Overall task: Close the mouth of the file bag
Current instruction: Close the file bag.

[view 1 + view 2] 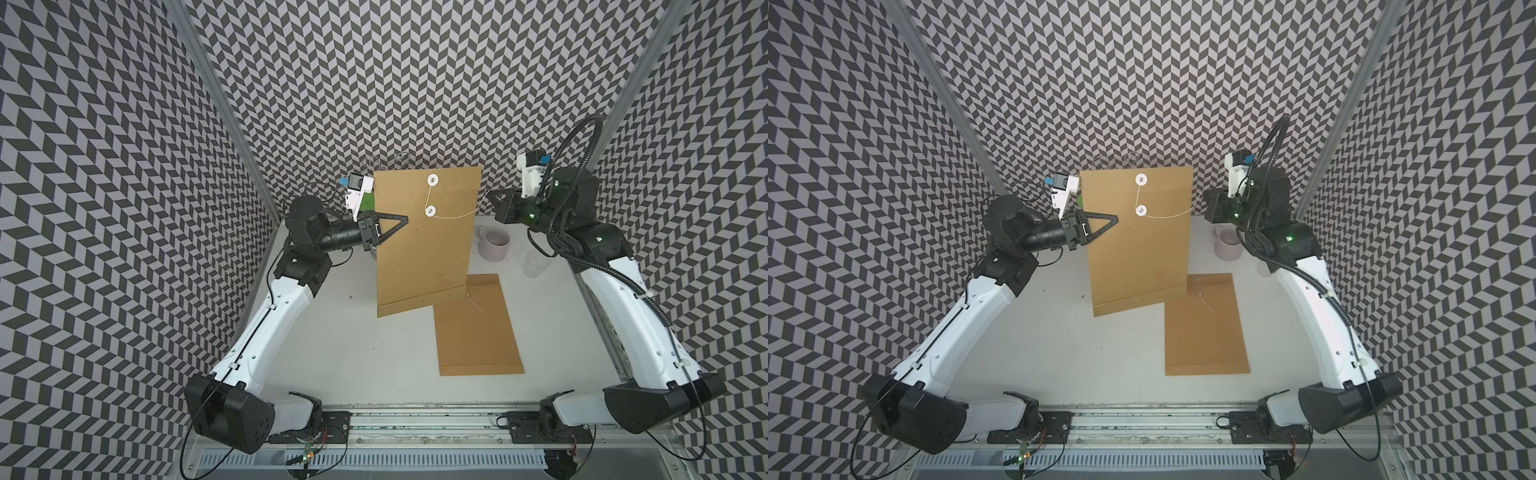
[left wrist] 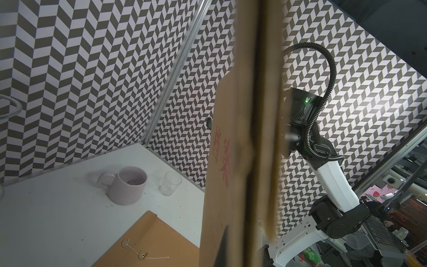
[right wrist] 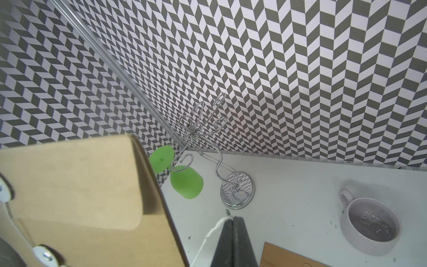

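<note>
Brown file bag in left pincer; string in right pincer

Scene layout
Upright file bag centre; second bag flat before it; mug, glass to its right; rack behind
</note>
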{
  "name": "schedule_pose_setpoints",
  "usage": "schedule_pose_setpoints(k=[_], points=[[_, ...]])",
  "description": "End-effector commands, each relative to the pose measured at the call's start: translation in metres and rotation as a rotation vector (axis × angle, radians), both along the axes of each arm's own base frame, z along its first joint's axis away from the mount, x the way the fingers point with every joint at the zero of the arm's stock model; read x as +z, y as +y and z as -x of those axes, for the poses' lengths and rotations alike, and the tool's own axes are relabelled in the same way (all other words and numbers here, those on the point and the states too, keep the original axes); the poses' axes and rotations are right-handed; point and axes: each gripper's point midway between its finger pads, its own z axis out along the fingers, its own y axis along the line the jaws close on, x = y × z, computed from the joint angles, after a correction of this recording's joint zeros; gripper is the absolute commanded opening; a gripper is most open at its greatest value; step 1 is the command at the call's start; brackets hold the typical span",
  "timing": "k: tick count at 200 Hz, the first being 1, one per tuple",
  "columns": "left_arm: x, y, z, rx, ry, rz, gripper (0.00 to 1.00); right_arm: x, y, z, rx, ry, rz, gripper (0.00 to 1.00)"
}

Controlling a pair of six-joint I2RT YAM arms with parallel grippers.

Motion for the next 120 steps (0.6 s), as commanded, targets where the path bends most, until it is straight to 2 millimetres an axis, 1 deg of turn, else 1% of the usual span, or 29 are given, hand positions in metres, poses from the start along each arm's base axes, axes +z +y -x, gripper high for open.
schedule_pose_setpoints(k=[1, 20, 64, 90, 120], points=[[0.002, -0.002, 0.003, -0.002, -0.026, 0.000, 0.00, 0.027, -0.009, 0.004, -0.035, -0.078, -0.003, 0.00], [0.000, -0.002, 0.001, 0.001, -0.019, -0.001, 0.00, 0.034, -0.011, 0.005, -0.045, -0.095, -0.001, 0.00], [0.001, -0.004, 0.002, -0.009, -0.019, 0.004, 0.00, 0.039, -0.012, 0.001, -0.058, -0.103, 0.005, 0.00], [-0.002, -0.005, 0.002, -0.011, -0.013, 0.001, 0.00, 0.049, -0.012, 0.001, -0.056, -0.122, -0.001, 0.00], [-0.004, -0.006, 0.008, -0.027, -0.022, 0.000, 0.00, 0.050, -0.010, -0.003, -0.070, -0.130, 0.014, 0.00]])
